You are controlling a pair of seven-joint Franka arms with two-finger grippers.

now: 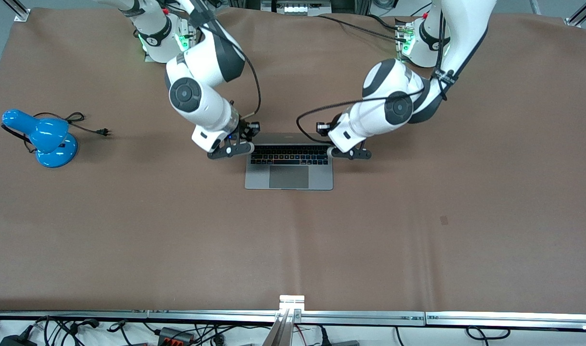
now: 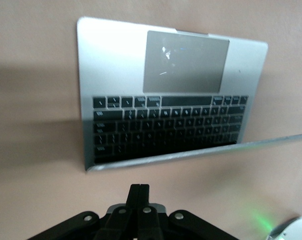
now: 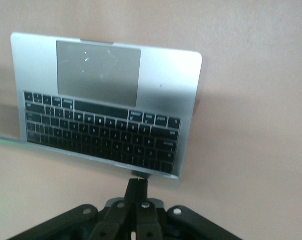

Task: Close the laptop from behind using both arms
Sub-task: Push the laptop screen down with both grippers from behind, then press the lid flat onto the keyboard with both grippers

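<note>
The grey laptop [image 1: 289,169] lies open at the table's middle, with black keys and a grey trackpad. Its lid [image 1: 290,139] shows only as a narrow grey strip along the keyboard's edge nearer the robots' bases. My right gripper [image 1: 230,151] is shut and empty at the lid corner toward the right arm's end; in the right wrist view its fingertips [image 3: 136,186] touch the lid's top edge [image 3: 141,173]. My left gripper [image 1: 350,154] is shut and empty at the other lid corner; in the left wrist view its fingertips [image 2: 140,192] sit a small gap away from the lid edge [image 2: 190,154].
A blue desk lamp [image 1: 47,139] with a loose black cord [image 1: 88,126] stands toward the right arm's end of the table. A brown cover [image 1: 293,240] spans the table. A metal rail [image 1: 293,315] runs along the edge nearest the front camera.
</note>
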